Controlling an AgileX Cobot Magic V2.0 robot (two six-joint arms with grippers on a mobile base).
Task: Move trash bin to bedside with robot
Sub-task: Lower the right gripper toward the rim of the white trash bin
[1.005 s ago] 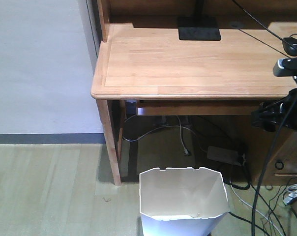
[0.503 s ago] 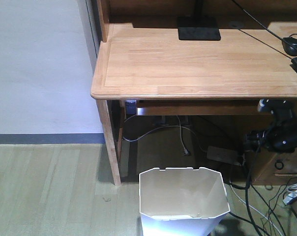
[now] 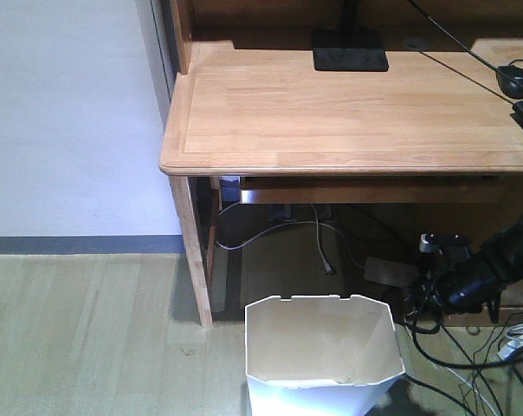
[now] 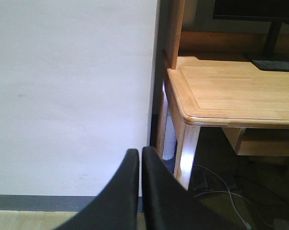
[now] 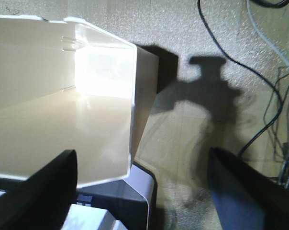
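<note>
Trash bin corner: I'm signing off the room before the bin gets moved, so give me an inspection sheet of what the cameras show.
Surface: floor, pale planks.
Job's things: trash bin upright in front of the desk, nothing seen inside; bed not in view.
Clutter: monitor base on the desk.
Grippers: left gripper jaws shut, holding nothing; right gripper jaws open, still above the bin's right wall.
Cables: black cables loose on the floor right of the bin; power strip under the desk.
Surroundings: white wall with grey skirting.
</note>
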